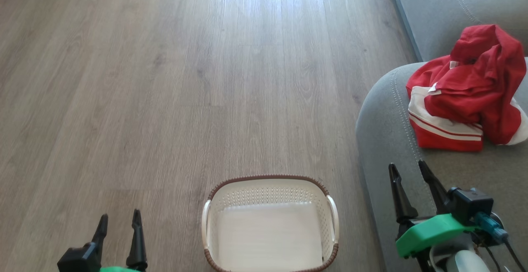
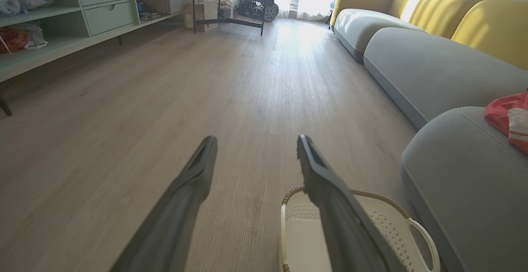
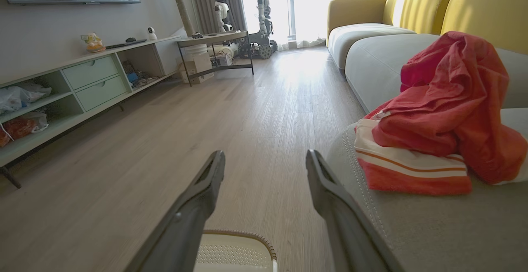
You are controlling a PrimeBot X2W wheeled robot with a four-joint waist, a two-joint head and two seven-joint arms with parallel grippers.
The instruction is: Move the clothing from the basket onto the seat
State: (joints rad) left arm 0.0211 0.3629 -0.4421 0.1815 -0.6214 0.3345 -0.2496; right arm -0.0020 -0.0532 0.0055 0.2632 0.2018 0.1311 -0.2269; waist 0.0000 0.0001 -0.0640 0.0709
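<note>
Nearest the robot, the left gripper (image 1: 119,215) hangs over the wooden floor (image 1: 165,78) with its two dark fingers spread apart and nothing between them, pointing straight ahead. Just beside it to the right stands the basket (image 1: 268,178), upright on the floor and holding nothing, its white handles on its left and right sides. Its near end is cut off by the head view's bottom edge, so its long axis cannot be told. Further right, the right gripper (image 1: 406,165) is likewise parted and holds nothing; it sits above the rounded edge of the seat (image 1: 383,140), fingers pointing away from the robot towards the clothing (image 1: 466,94) but stopping short of it. The clothing lies on the seat near that stitched edge, well apart from the basket. It is a crumpled red heap with no clear long axis. A white band with thin stripes lies at its near side and runs crosswise to the robot, and the bunched red fabric rises to a peak at the far end. Beyond it, another grey cushion (image 1: 437,8) continues.
</note>
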